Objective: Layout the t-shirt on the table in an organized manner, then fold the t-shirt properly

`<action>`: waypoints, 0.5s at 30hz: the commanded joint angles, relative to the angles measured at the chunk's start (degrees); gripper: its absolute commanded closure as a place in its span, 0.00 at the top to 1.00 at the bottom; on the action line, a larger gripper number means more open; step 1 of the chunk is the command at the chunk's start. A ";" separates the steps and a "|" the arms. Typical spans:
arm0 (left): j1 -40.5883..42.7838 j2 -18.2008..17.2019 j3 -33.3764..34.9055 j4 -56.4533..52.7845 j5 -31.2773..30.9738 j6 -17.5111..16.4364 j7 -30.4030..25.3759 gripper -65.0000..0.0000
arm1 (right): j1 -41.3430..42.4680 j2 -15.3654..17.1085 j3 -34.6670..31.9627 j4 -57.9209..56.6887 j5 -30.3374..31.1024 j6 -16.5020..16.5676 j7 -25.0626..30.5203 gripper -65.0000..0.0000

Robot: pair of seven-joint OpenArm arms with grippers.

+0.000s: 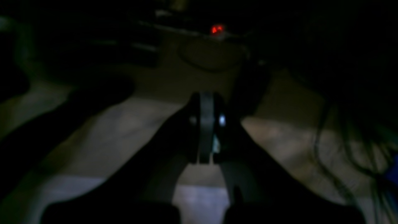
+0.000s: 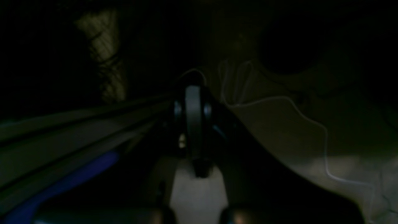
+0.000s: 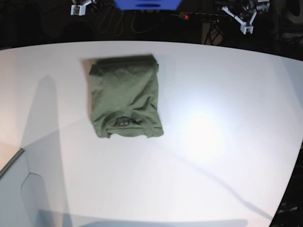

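The folded t-shirt [image 3: 125, 96] lies near the surface's [image 3: 227, 156] far edge, bare white all around it. Both end effectors, left [image 1: 206, 130] and right [image 2: 193, 124], are closed, empty, off the surface.

Table [image 3: 227, 123]: the only obstacle on the surface is the folded t-shirt [image 3: 124, 97], lying flat toward the far left. Right half and near strip are open for passage. Power strip [image 3: 199, 16] and cables sit beyond the far edge.

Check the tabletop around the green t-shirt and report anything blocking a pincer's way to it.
Nothing visible blocks it. The t-shirt lies folded and alone on the white table; no other object is on the surface. Both pincers appear at the top edge of the base view.
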 commanded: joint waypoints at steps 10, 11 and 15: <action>-2.38 5.00 -0.19 -3.36 7.66 14.37 -4.72 0.00 | 17.41 10.49 -0.32 -46.46 -5.22 -27.70 20.96 0.00; -2.47 5.97 -0.19 -3.36 8.19 14.37 -4.72 0.00 | 18.37 10.67 -0.49 -47.60 -5.22 -29.81 21.49 0.00; -3.44 8.61 -0.19 -3.45 8.80 14.37 -4.54 0.00 | 19.52 10.58 -5.77 -47.07 -5.31 -37.72 17.80 0.00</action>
